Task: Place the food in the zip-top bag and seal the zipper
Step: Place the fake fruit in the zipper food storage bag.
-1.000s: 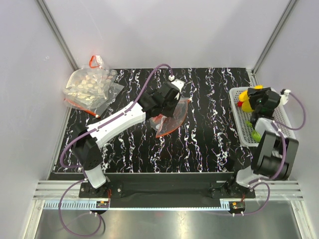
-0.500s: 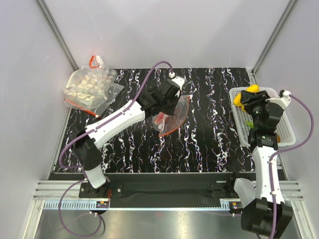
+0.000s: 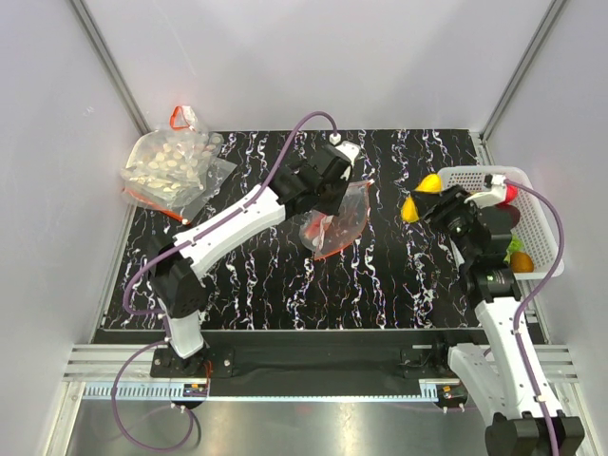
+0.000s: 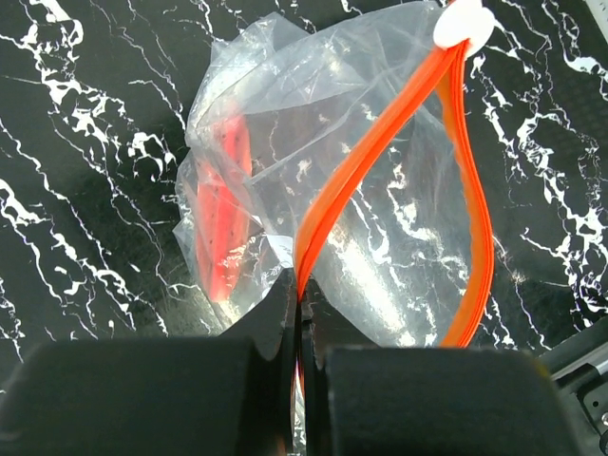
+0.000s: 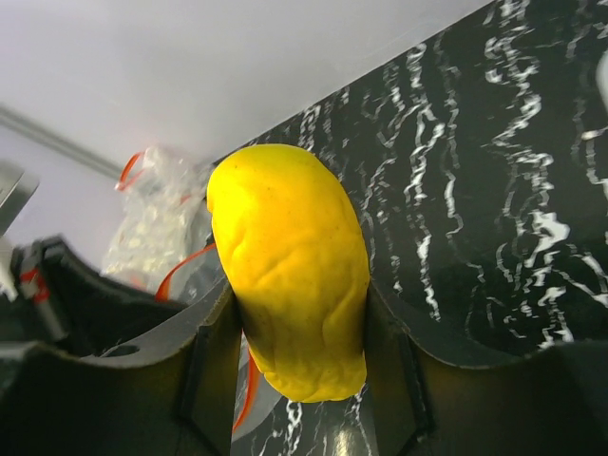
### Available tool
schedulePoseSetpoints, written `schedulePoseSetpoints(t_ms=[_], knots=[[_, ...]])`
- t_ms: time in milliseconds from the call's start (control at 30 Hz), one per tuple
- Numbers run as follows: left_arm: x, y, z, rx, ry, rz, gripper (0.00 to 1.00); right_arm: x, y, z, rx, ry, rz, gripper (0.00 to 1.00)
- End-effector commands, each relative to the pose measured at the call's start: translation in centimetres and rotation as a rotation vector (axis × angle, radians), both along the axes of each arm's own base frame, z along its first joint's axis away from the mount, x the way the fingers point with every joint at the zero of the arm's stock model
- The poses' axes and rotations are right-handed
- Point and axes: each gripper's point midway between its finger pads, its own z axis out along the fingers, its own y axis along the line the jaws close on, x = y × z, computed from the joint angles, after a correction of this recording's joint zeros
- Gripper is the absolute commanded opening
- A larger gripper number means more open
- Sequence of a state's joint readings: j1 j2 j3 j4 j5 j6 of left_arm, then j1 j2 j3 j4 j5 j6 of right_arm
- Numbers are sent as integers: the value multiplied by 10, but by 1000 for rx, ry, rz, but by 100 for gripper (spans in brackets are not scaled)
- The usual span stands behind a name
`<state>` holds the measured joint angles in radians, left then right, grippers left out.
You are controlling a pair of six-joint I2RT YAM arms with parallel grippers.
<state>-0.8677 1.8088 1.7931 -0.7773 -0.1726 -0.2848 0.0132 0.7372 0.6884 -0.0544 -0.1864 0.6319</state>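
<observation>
The zip-top bag (image 3: 338, 220) is in the middle of the black, white-veined table (image 3: 399, 280), held partly up off the surface. It is small, clear and crinkled, and something long and red (image 4: 225, 214) lies inside against one wall. The zipper (image 4: 378, 157) is a red-orange strip with its two sides bowed apart, so the mouth gapes. A white slider (image 4: 464, 23) sits at the far end.

The left gripper (image 4: 299, 318) is pinched narrow on the near end of the zipper. Its arm stretches diagonally from the near-left base to mid-table.

The right gripper (image 5: 296, 328) clamps a smooth yellow food piece (image 5: 290, 261), which bulges above the fingers. In the top view this arm rises from the near-right base, and its wrist is turned left over the table, between the bag and the white basket (image 3: 465, 172).

The basket holds red, green and orange pieces. A larger clear bag (image 3: 169, 167) of whitish pieces lies at the far-left corner
</observation>
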Motion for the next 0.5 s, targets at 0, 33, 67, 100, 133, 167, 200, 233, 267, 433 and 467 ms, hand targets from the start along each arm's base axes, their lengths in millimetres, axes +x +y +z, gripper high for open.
schedulePoseSetpoints(t_ms=[0, 33, 67, 100, 133, 167, 200, 233, 267, 433, 467], knots=[[5, -9, 27, -62, -40, -8, 0, -10, 25, 10, -31, -61, 102, 19], [6, -9, 28, -69, -40, -9, 0, -11, 29, 6, -32, -57, 115, 19], [7, -9, 29, -74, -37, -10, 0, -11, 32, 4, -33, -52, 129, 19], [6, -11, 29, -81, -33, -15, 0, -10, 38, 14, -33, -102, 148, 19], [5, -13, 30, -94, -26, -26, 0, -12, 46, 12, -33, -105, 174, 19], [5, -14, 31, -101, -24, -31, 0, -12, 50, 12, -35, -107, 188, 19], [6, -15, 33, -111, -23, -32, 0, -12, 55, 15, -34, -126, 203, 19], [5, -16, 33, -115, -18, -36, 0, -14, 63, 15, -33, -131, 222, 18], [6, -17, 34, -115, -18, -36, 0, -14, 68, 14, -29, -131, 233, 19], [9, -23, 45, -134, -25, -43, 0, -13, 91, 19, -3, -159, 282, 18], [10, -25, 43, -135, -20, -45, 0, -13, 101, 20, 3, -169, 309, 18]])
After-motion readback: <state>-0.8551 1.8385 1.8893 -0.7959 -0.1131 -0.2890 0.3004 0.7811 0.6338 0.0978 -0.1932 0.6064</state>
